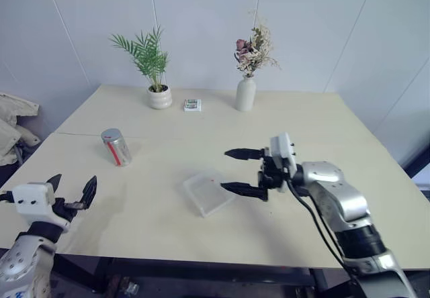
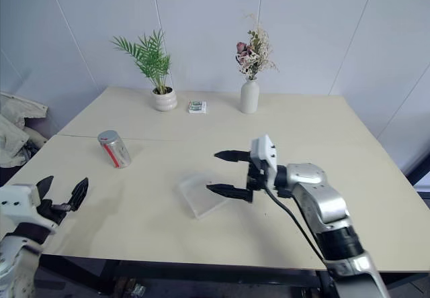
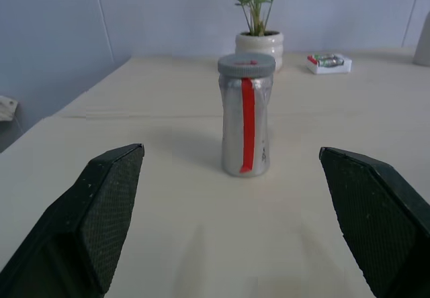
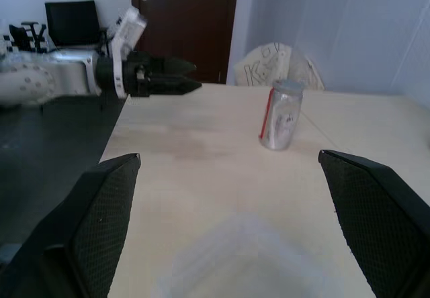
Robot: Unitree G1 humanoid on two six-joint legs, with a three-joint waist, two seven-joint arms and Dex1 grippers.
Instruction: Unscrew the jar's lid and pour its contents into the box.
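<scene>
White wall panels back my pale bench [image 1: 336, 137], where the jar [image 1: 116, 146] stands upright on the left side with the lid [image 3: 246, 64] on. My left jaws [image 1: 71, 192] gape wide and empty, well short of it; that wrist view shows its red stripe head-on. My right jaws [image 1: 243, 172], spread wide and empty, hang just beside the box [image 1: 207, 192], and that wrist view catches a dark door [image 4: 185, 23].

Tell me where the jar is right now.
In the left eye view the jar stands upright on the table's left part, lid on, ahead of the left gripper, apart from the box.
</scene>
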